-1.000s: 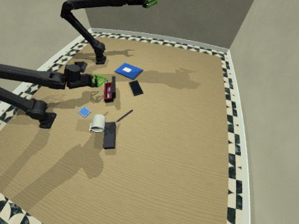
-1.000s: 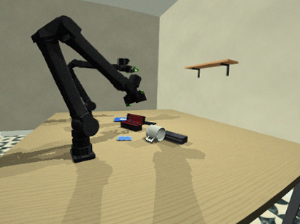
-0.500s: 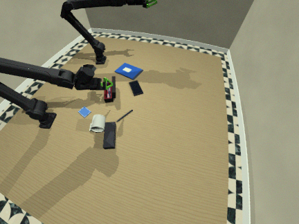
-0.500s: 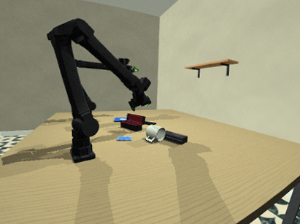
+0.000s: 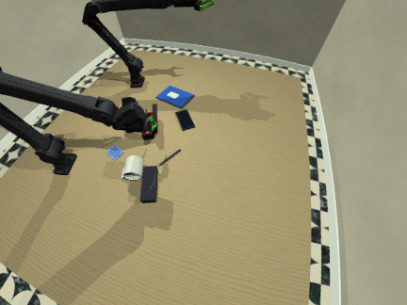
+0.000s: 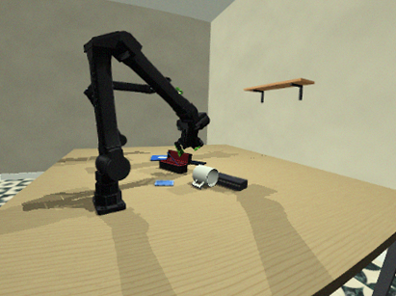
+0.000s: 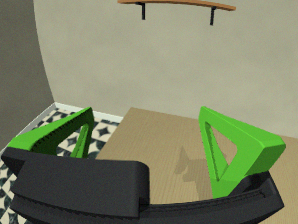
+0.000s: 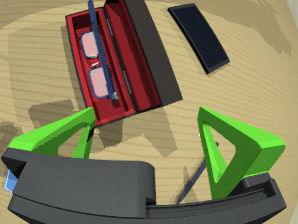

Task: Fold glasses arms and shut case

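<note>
The glasses case point(image 5: 154, 111) point(image 6: 173, 168) point(image 8: 170, 82) lies open on the table, dark outside and red inside, its lid raised. The glasses point(image 8: 100, 82), blue-framed with pinkish lenses, lie in its tray part. One blue arm point(image 8: 102, 47) stretches lengthwise across the tray above the lenses; I cannot make out the other arm. My right gripper point(image 8: 146, 112) point(image 6: 187, 149) is open and empty above the case, its fingers off one short end in the right wrist view. My left gripper point(image 7: 146, 112) point(image 5: 205, 5) is open and empty, raised high, away from the case.
A black phone point(image 5: 185, 120) point(image 8: 199, 37) lies beside the lid, a blue box point(image 5: 183, 101) beyond it. A pen point(image 5: 170, 157), white mug point(image 5: 134, 167) point(image 6: 203, 176), dark box point(image 5: 149, 185) point(image 6: 233, 181) and small blue pad point(image 5: 115, 152) lie on the case's other side.
</note>
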Tool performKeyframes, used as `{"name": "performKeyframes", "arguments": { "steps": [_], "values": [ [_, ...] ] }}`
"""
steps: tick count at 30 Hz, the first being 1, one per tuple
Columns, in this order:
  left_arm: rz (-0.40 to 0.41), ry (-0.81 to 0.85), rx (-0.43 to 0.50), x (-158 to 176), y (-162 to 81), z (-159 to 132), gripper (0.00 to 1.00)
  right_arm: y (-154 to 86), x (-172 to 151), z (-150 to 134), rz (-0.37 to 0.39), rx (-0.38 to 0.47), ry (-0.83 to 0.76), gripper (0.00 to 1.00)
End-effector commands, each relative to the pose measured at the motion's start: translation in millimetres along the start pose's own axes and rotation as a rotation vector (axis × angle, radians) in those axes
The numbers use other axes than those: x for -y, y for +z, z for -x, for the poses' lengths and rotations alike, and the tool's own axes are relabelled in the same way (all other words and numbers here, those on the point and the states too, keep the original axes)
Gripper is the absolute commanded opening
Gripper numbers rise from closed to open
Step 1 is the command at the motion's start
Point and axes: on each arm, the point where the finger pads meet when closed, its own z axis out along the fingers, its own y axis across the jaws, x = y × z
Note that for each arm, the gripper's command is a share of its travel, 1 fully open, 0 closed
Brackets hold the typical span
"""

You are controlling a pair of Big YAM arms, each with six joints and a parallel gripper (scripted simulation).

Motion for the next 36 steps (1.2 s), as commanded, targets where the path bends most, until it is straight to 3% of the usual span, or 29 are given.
{"name": "performKeyframes", "arguments": {
  "steps": [1,11,28,36],
  "values": [
    [-0.003,0.008,0.061,1,5,40,1.00,-4,22,-3,0.031,-0.006,-0.076,0.96],
    [-0.003,0.008,0.061,1,5,40,1.00,3,14,-25,0.177,-0.001,-0.098,0.96],
    [-0.003,0.008,0.061,1,5,40,1.00,5,2,-48,0.354,0.053,-0.134,0.96],
    [-0.003,0.008,0.061,1,5,40,1.00,4,2,-54,0.384,0.069,-0.116,0.96]
  ]
}}
